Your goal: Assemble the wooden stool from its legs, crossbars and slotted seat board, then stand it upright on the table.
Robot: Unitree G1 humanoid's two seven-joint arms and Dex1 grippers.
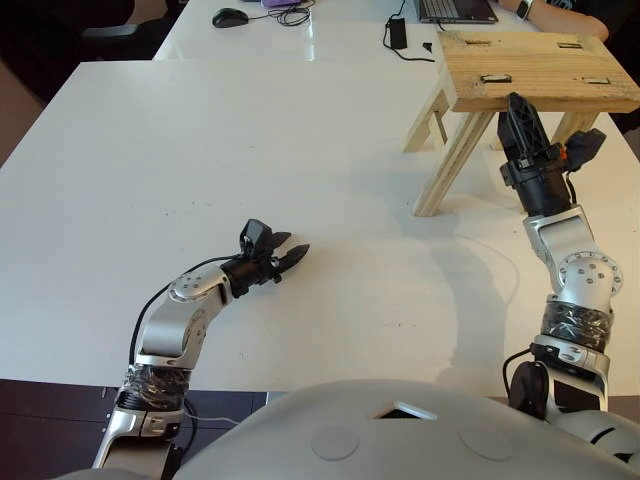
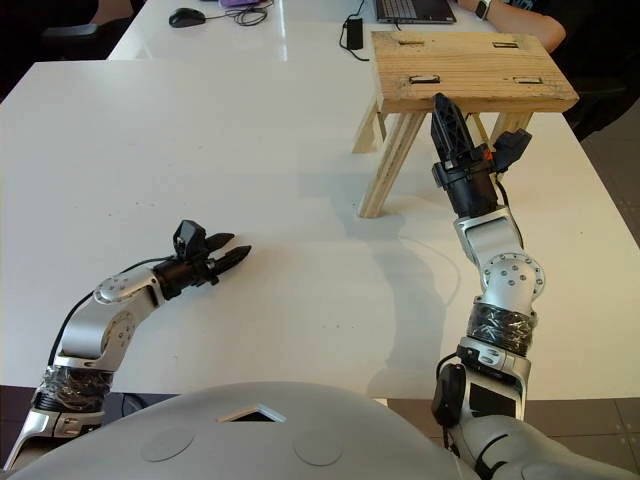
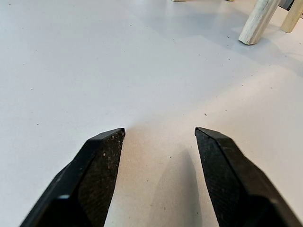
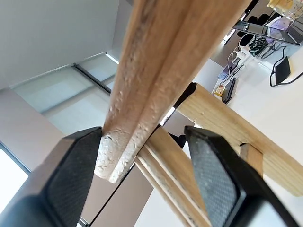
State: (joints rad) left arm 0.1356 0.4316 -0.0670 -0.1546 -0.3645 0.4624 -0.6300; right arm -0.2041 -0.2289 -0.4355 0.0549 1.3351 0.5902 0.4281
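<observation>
1. Well, the wooden stool (image 1: 580,90) is all put together and stands upright on the white counter (image 1: 230,140), at the far right side.
2. Its seat board (image 1: 520,55) is on top and lies flat, and four small slots (image 1: 496,78) show in it.
3. Its legs slant outward, and the near front leg (image 1: 452,155) has its foot on the counter.
4. The right gripper (image 1: 516,104) is up high and points upward, right at the near edge of the seat board.
5. Seen from the right wrist, its two fingers (image 4: 71,179) are spread wide with a wooden edge of the stool between them. One finger looks to be against the wood, and the other is a little apart from it.
6. The left gripper (image 1: 292,245) is low over the counter on the near left side, well apart from the stool.
7. Its fingers (image 3: 99,161) are partly open over bare counter.
8. Farther back lie a computer mouse (image 1: 230,17), a black power brick (image 1: 397,32) with its cord, and a laptop (image 1: 455,8).
</observation>
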